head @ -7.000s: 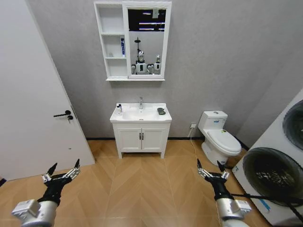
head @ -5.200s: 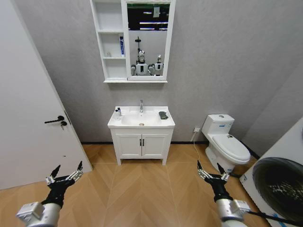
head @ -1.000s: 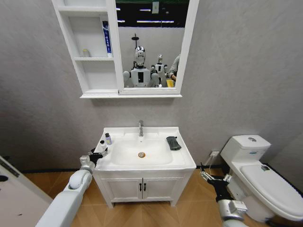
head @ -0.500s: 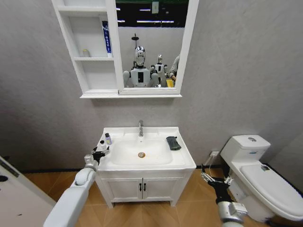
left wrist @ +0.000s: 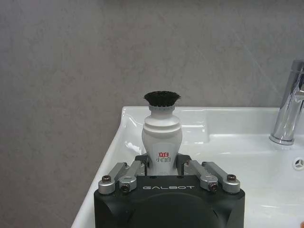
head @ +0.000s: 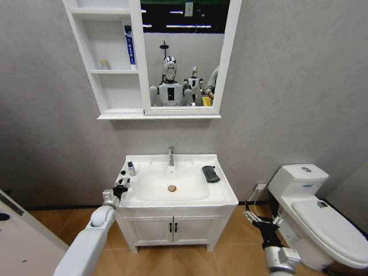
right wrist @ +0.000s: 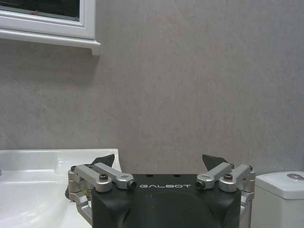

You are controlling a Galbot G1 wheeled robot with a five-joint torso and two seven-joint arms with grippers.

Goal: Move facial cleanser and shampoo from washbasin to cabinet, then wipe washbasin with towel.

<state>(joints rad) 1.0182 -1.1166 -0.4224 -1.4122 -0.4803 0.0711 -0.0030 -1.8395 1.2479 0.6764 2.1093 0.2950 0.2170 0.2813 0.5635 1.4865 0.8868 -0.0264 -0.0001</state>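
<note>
Head view: the left gripper (head: 121, 189) is at the near left corner of the washbasin (head: 221, 195), its arm reaching up from the lower left. Its fingers are drawn in around a small white bottle (head: 122, 177) that stands upright on the left ledge. Just beyond it on the same ledge stands a second small bottle with a dark cap (head: 131, 168). The towel (head: 210, 173) lies folded on the right ledge, well apart from both bottles. The faucet (head: 171, 156) rises at the far middle of the basin. Above, the cabinet (head: 103, 86) hangs on the wall, with a blue tube (head: 130, 45) upright on its middle shelf beside the mirror (head: 187, 52). The right gripper (head: 263, 221) hangs low to the right of the vanity, near the toilet (head: 313, 215), fingers spread apart and holding nothing.

Left wrist view: the white bottle (left wrist: 162, 137), black-capped with a red mark on its label, stands between the left gripper's (left wrist: 162, 167) fingers (left wrist: 137, 164), which press against its lower body on both sides. The chrome faucet (left wrist: 290, 111) stands farther off across the basin rim (left wrist: 111, 147).

Right wrist view: the right gripper's (right wrist: 161, 164) fingers (right wrist: 212, 161) stand wide apart and empty before the grey wall; the basin's edge (right wrist: 57, 159) lies to one side, the toilet tank (right wrist: 280, 187) to the other.
</note>
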